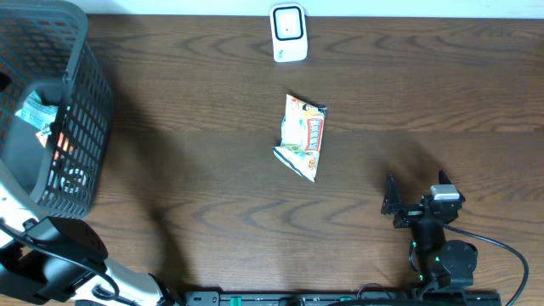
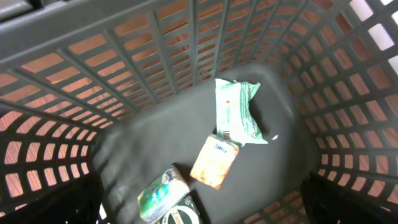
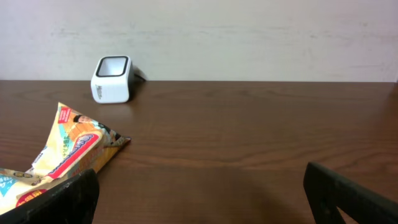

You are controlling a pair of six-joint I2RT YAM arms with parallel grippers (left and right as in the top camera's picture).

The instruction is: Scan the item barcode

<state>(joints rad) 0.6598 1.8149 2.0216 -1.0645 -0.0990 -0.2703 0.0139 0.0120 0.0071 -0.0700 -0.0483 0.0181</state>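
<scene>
Right gripper (image 3: 200,173): jaws wide apart, holding nothing, low over the dark wooden table (image 1: 187,187) at near right. Only its finger edges show in the wrist view. The crinkled orange-and-white snack packet (image 1: 303,136) lies flat at table centre, apart from this gripper; its barcode cannot be made out. The white box-shaped barcode scanner (image 1: 289,32) stands at the far edge.

Left gripper (image 2: 199,180): jaws wide apart, empty, above the dark grey plastic lattice basket (image 1: 85,102) at far left. Inside: green-and-white pouch (image 2: 236,112), orange sachet (image 2: 214,162), green packet (image 2: 160,194), and a dark item (image 2: 183,214) cut off by the frame.
</scene>
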